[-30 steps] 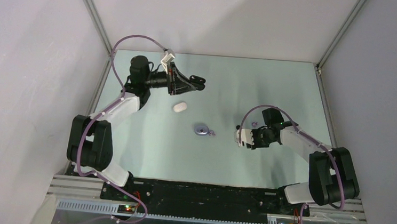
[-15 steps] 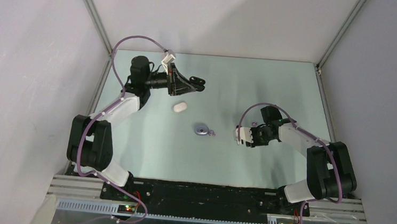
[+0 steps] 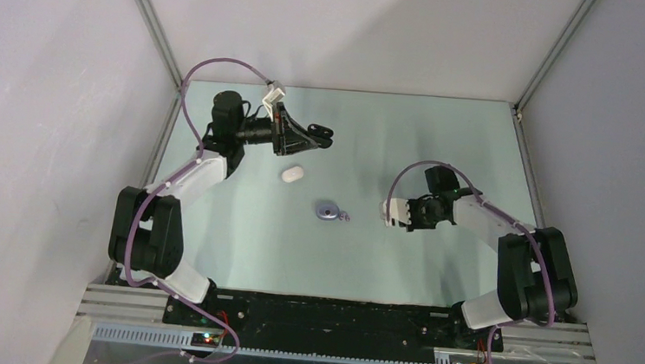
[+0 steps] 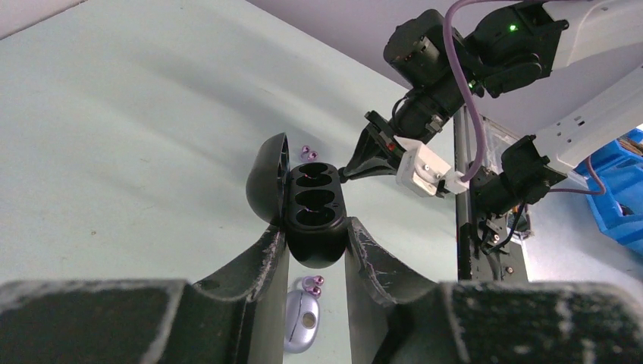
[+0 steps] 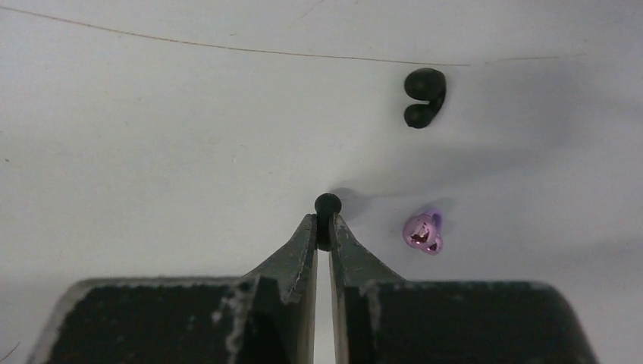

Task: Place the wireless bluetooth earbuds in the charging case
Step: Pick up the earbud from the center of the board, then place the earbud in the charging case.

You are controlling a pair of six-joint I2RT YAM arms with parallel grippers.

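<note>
My left gripper [image 4: 317, 230] [image 3: 317, 135] is shut on a black charging case [image 4: 314, 206], held off the table at the back left with its lid swung open and its dark sockets bare. Low over the table on the right, my right gripper [image 5: 324, 224] [image 3: 418, 209] is shut on a black earbud [image 5: 327, 205] that pokes out past its fingertips. A second black earbud [image 5: 423, 97] lies further ahead to the right. A lavender earbud [image 5: 423, 232] lies just right of the fingertips.
A closed lavender case [image 3: 327, 210] sits mid-table with a lavender earbud [image 3: 344, 216] touching its right end. A white case [image 3: 292, 173] lies below my left gripper. The pale green table [image 3: 392, 135] is walled on three sides.
My right gripper has closed on the black earbud and shifted slightly toward the back. The left arm and its case have not moved.
</note>
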